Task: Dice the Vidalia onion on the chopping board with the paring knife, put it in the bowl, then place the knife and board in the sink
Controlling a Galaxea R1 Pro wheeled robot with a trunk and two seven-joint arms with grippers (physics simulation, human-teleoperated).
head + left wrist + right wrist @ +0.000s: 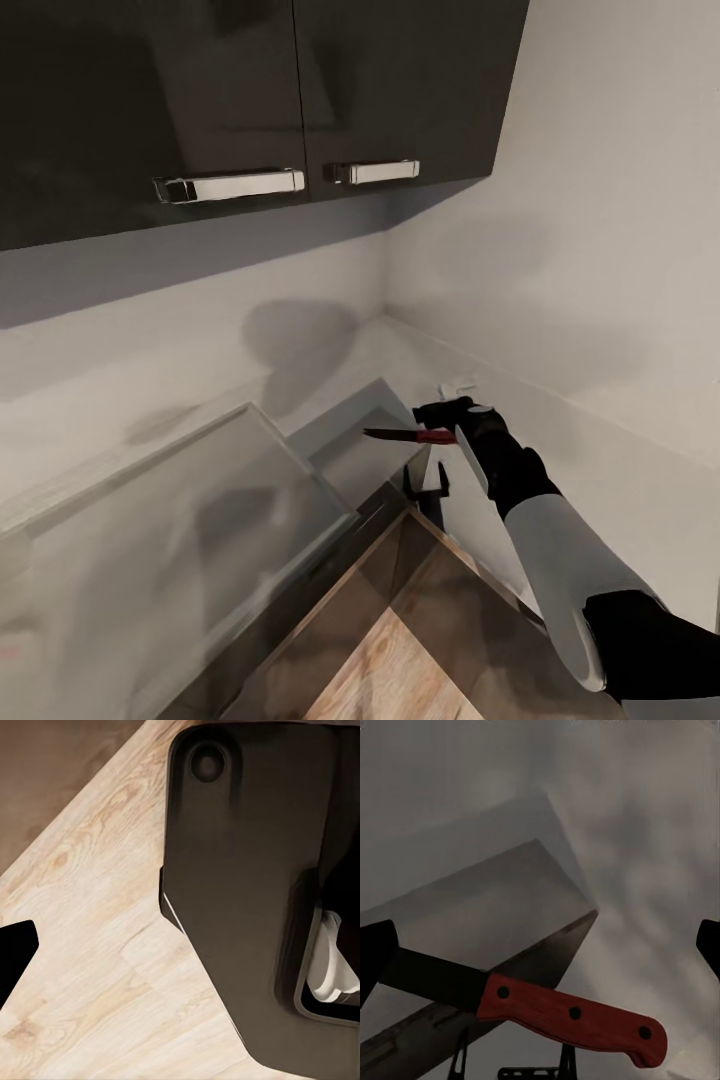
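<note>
My right gripper [447, 428] is wide open at the paring knife [408, 435] with its red handle, blade level and pointing left over the countertop [190, 500], clear of my arm. Whether my left gripper is spread or closed, I cannot tell.

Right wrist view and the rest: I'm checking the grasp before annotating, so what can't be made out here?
- Paring knife: the blade tip is covered by a dark finger in the right wrist view; in the head view it is too small to judge the grip.
- Right gripper: finger contact on the handle is not visible.
- Countertop: blurred in the head view.
- Left wrist view: the dark body hides what lies beyond it.
</note>
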